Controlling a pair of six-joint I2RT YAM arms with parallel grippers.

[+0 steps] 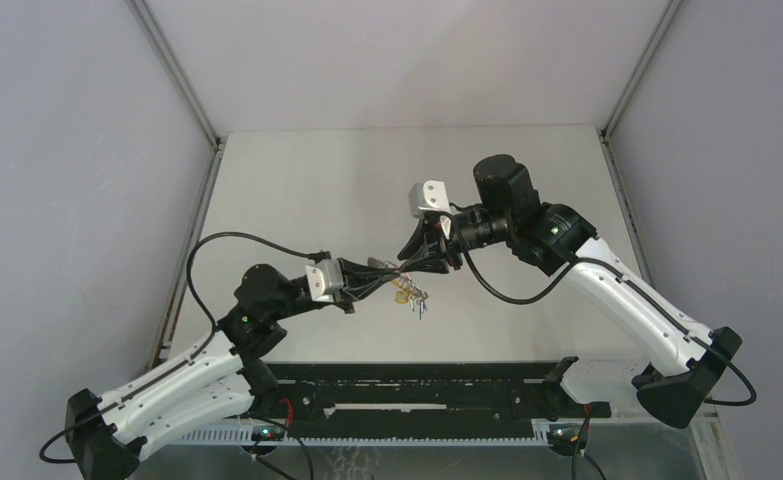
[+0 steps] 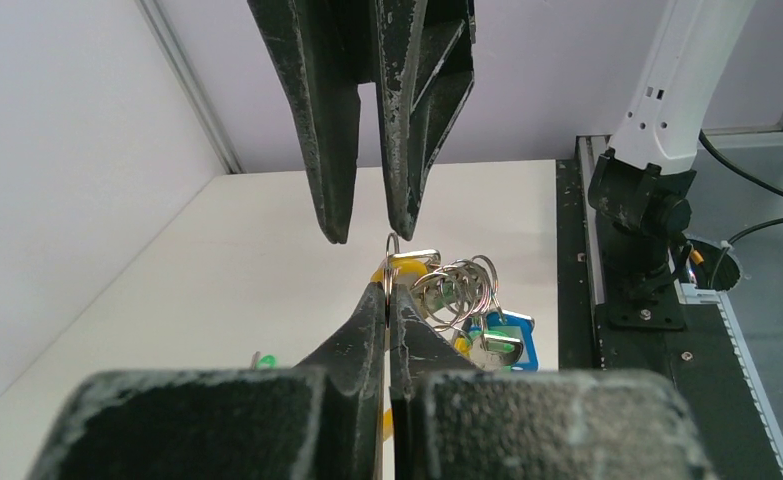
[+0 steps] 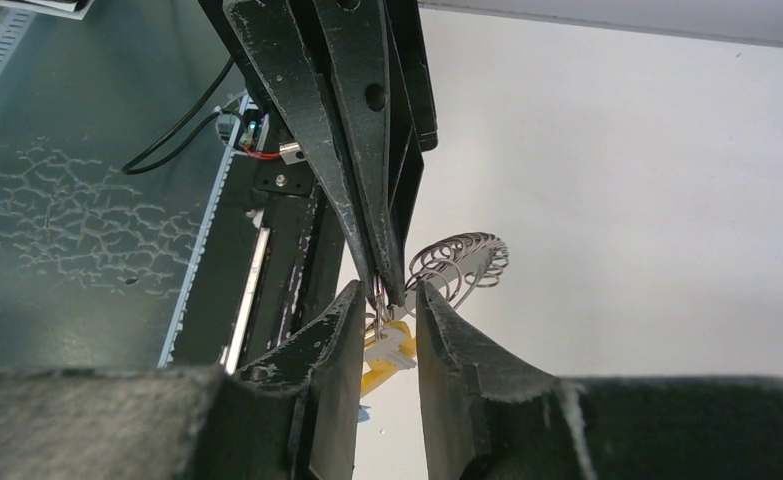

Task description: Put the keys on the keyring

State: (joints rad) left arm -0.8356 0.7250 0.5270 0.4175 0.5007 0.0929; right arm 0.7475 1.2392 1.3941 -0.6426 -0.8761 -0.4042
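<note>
**Left gripper** [image 2: 388, 300]: fingers pressed together, pinching a thin metal loop of the keyring [image 2: 394, 247] at the very tips. A yellow part shows just behind the pinch. The whole bunch hangs from this hold above the table [image 1: 527, 180], between the two arms.

**Keys** [image 2: 505, 342]: a blue-headed one hangs below and beside the pinch, among silver wire coils [image 3: 459, 262]. The other keys cannot be told apart in the overhead view.

**Right gripper** [image 3: 390, 297]: fingers partly spread, one on either side of the left tips and the pinched loop. They grip nothing that I can make out.

**Assessment:** the step in hand appears to be a second hold on the ring beside the first, so that it can be steadied or worked open for a key.

**Recommendations:**
- The right fingers should close on the loop just clear of the left tips, not on them.
- They should meet the wire squarely so that it does not twist out.
- The left hold looks shallow, so closing calls for a slow approach with no sideways pull. Otherwise the bunch may slip and drop.
- The coils should stay outside the closing fingers.
</note>
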